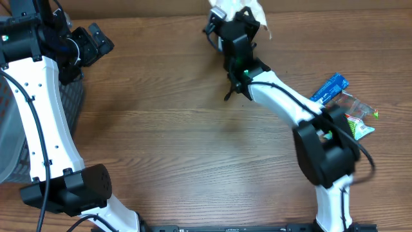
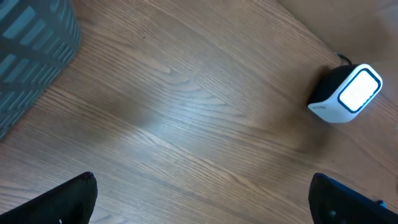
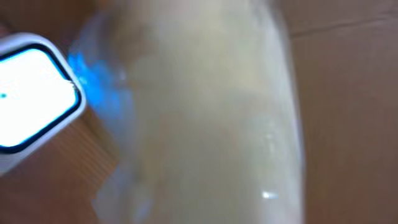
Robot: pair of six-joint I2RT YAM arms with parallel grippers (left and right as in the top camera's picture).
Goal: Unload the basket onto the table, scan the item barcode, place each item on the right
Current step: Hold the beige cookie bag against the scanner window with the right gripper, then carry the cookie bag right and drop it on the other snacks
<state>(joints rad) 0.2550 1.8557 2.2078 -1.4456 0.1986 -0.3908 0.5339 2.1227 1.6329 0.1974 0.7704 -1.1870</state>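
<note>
1. While the right gripper [image 1: 238,27] is squeezed shut on it, the pale bag [image 3: 205,112] is held up at the far middle of the table [image 1: 193,129]. It fills most of the right wrist view and looks blurry.
2. We see the scanner [image 3: 31,93] just beside the bag. Its white face is lit, and a blue glow falls on the bag's edge.
3. The left gripper [image 2: 202,179] is open as wide as it goes and holds nothing. It is over bare wood, apart from the scanner and the edge of a basket.
4. A grey basket [image 2: 31,50] sits by the left arm.
5. Some snack packs [image 1: 341,106] lie on the table's right side.
</note>
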